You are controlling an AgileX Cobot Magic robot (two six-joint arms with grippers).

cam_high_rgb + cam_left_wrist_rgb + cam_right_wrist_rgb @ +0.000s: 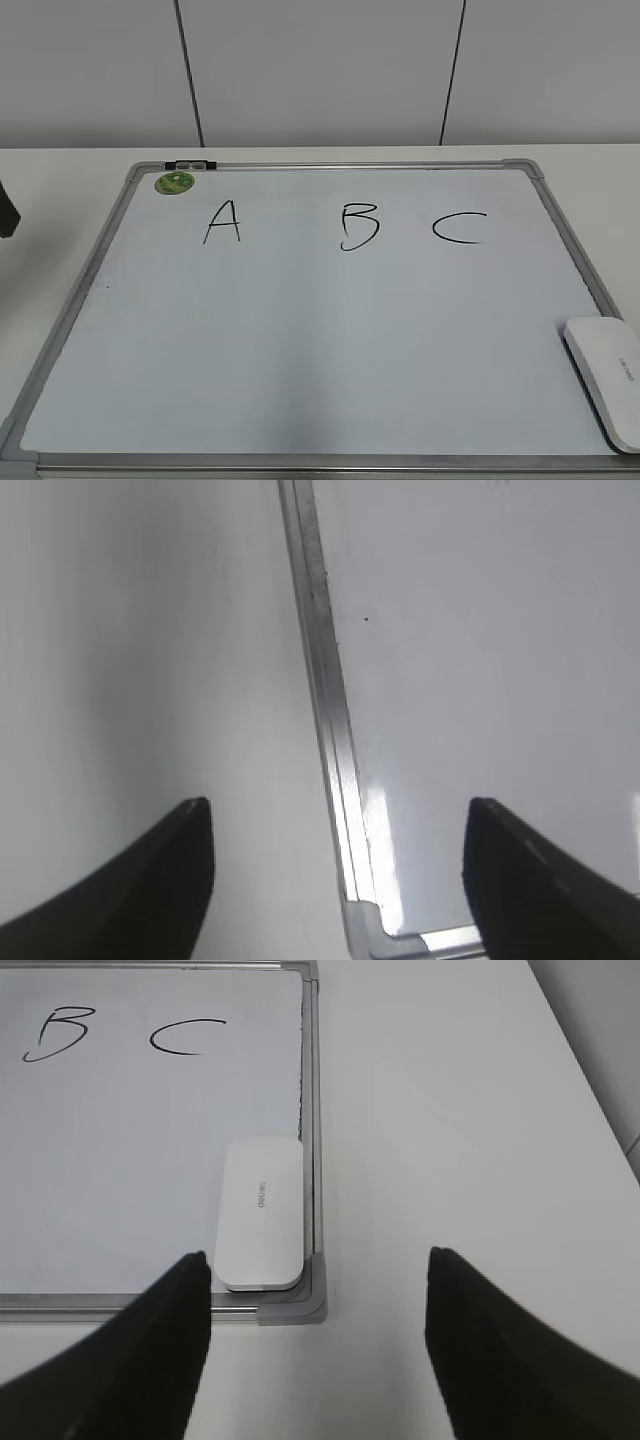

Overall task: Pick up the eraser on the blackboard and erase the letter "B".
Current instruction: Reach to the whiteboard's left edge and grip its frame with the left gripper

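Note:
The blackboard is a white board with a grey frame lying flat on the table. The letter "B" is drawn in black between an "A" and a "C"; it also shows in the right wrist view. The eraser is a white rounded block lying in the board's near right corner, also seen in the right wrist view. My right gripper is open and empty, above the table just off that corner. My left gripper is open and empty over the board's near left corner.
A round green magnet sits at the board's far left corner, beside a small black clip on the frame. The white table extends to the right of the board. A grey wall stands behind the table.

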